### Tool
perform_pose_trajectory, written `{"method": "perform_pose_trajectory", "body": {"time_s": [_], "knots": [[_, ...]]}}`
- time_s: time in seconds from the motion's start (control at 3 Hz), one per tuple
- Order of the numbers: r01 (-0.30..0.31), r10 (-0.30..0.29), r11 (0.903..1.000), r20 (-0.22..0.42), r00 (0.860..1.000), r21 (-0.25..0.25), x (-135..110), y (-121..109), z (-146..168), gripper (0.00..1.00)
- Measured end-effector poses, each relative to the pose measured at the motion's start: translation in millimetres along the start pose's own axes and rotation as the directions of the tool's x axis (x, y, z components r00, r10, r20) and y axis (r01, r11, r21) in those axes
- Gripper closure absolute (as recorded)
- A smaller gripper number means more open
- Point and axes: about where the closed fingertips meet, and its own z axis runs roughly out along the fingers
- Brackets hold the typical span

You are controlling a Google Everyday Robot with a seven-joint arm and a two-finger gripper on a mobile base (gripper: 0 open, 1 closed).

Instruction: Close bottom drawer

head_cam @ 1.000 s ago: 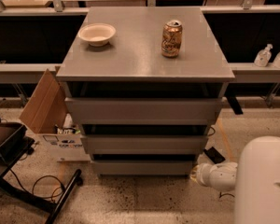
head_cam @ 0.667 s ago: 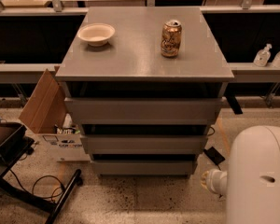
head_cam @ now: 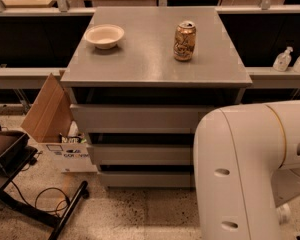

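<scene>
The bottom drawer [head_cam: 145,179] is the lowest of three in the grey bench [head_cam: 150,64], right down by the floor. Its front is flat, plain and grey, with no handle. There is a thin dark gap above it. Its right end is hidden behind the robot's arm [head_cam: 245,174].

The arm is big, white, smooth and round, with small oval holes in it. It fills the lower right corner, in front of the drawers. The pincer does not show at all, but it is closed; I cannot tell if it touches anything.

The two drawers above are flat and grey too. The bench top is a smooth grey square with a dull shine. On it, at the back left, sits a small round bowl [head_cam: 104,35], pale and shallow. To its right, well apart, a shiny gold and brown can [head_cam: 184,41] stands upright.

Left of the bench, an open brown cardboard box [head_cam: 47,109] leans with its flap up. A black stand [head_cam: 65,214] and a thin black cable [head_cam: 45,199] lie on the speckled floor [head_cam: 140,214]. Far right, on a ledge, stand two clear bottles [head_cam: 282,59].
</scene>
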Motion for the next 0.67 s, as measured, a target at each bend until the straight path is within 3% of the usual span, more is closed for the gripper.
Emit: {"method": "perform_pose_trajectory", "body": {"time_s": [0.33,0.67], "knots": [[-0.224,0.225,0.9743,-0.072,0.972,0.025,37.3,67.9,-38.3,1.0],[-0.275,0.281,0.9588,-0.1,0.954,0.071,58.9,79.3,-55.6,1.0]]}}
